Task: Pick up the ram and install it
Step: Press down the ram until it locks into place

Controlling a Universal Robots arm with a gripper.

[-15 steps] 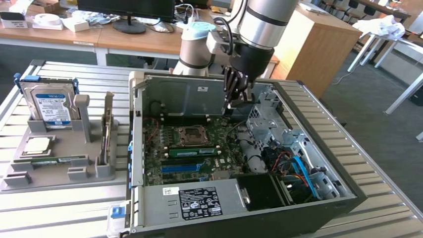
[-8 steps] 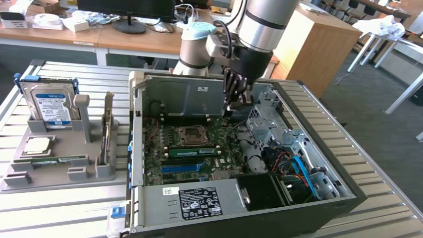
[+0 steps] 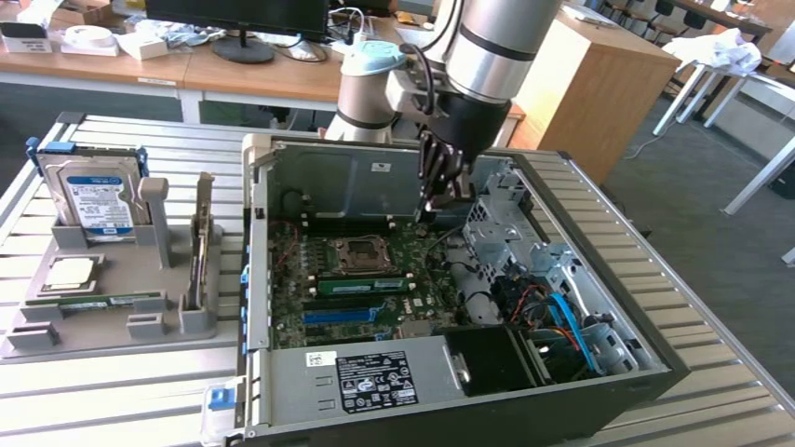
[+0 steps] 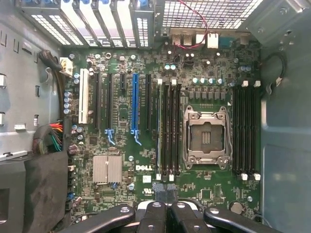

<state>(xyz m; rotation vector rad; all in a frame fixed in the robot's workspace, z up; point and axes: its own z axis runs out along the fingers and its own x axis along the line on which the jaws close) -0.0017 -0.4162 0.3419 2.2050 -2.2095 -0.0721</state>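
Exterior view's left: grey holder on the counter carries a hard drive and a spare green stick lying flat. Centre: open PC case. The ram stands seated in a motherboard slot beside the CPU socket. Jaws pressed together, holding nothing, above the board, apart from the ram.
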